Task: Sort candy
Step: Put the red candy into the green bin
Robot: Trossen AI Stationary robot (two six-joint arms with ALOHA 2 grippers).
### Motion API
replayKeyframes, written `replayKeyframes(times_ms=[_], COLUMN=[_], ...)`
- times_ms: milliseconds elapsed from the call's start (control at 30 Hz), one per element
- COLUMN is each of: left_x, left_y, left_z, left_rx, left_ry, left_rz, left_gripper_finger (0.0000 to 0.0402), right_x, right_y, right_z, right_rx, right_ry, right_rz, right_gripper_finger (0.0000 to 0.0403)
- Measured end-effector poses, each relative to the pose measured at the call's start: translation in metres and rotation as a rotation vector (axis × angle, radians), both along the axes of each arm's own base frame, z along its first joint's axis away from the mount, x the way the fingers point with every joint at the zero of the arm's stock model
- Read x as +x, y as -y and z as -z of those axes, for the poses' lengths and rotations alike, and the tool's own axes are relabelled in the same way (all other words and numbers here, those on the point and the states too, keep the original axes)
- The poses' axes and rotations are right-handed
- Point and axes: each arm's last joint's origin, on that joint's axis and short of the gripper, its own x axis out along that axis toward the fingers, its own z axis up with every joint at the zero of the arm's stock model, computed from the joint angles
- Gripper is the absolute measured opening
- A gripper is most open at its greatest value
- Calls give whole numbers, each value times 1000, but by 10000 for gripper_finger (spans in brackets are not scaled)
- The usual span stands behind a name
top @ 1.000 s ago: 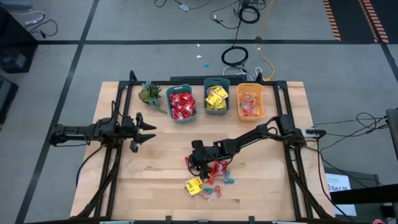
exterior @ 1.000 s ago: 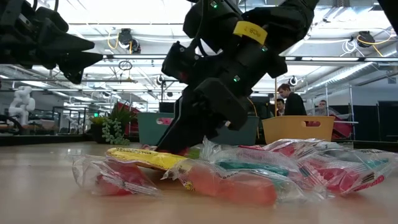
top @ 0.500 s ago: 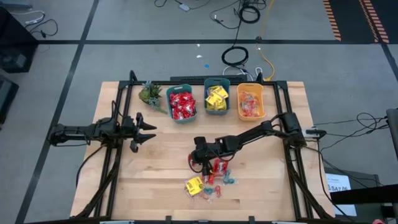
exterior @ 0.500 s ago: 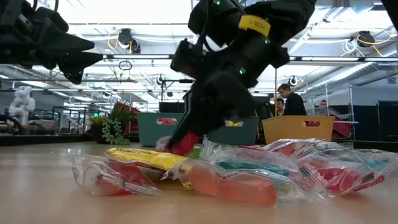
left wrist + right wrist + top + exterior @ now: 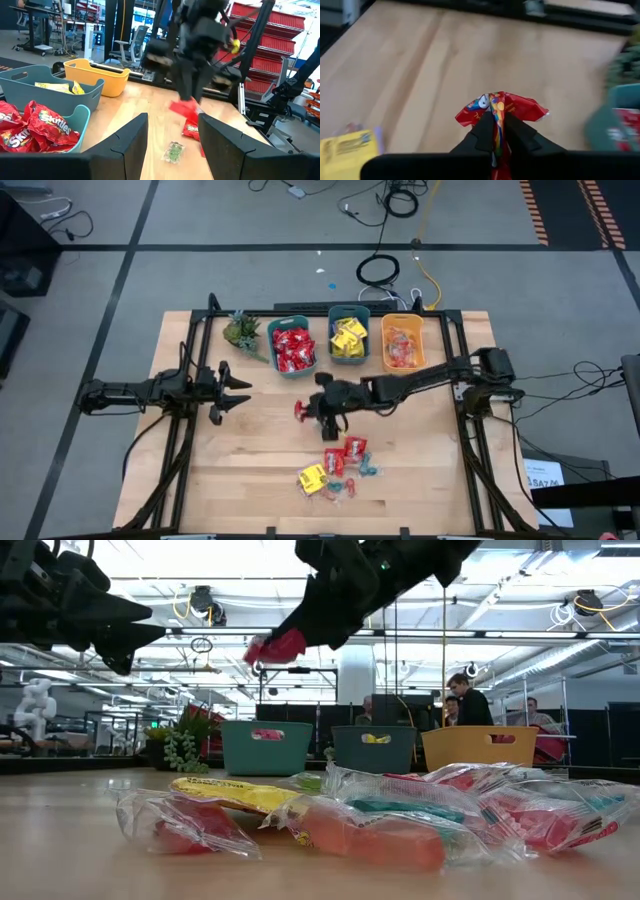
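- the left hand (image 5: 243, 392) is seen at the desk's left side, held above the wood with its fingers spread and nothing between them; in the low view only its dark outline is made out at the upper left.
- a small green plant (image 5: 240, 330) is seen at the back left, beside three bins: a teal bin (image 5: 291, 348) of red packets, a second teal bin (image 5: 348, 337) of yellow packets, an orange bin (image 5: 403, 345) of small pieces.
- the right hand (image 5: 305, 410) is pressed together on a red packet (image 5: 300, 410), lifted above mid-desk; a second ago it was down at the pile with its fingers wider.
- the pinch is shown most closely in the right wrist view, where the red packet (image 5: 497, 112) is crumpled between the fingers.
- the remaining candy pile (image 5: 337, 468) lies toward the desk's front; its tiny pieces are hard to make out from above, and the low view shows clear wrappers more closely.
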Motion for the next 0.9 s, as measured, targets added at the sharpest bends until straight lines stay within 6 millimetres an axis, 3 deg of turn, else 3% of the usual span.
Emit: replayKeyframes(times_ms=[167,467,700,900], left_x=[0,0,0,0], left_y=[0,0,0,0], left_z=[0,0,0,0], left_rx=[0,0,0,0], left_ry=[0,0,0,0], left_rz=[0,0,0,0], left_gripper_finger=[183,183,183,183], right_x=[0,24,47,50], right_y=[28,94,142,170], right_z=[-26,-65,-53,-32], right_rx=[-2,25,16,113], right_ry=[70,199,205,183], right_rz=[82,260,509,685], right_gripper_finger=[17,17,24,75])
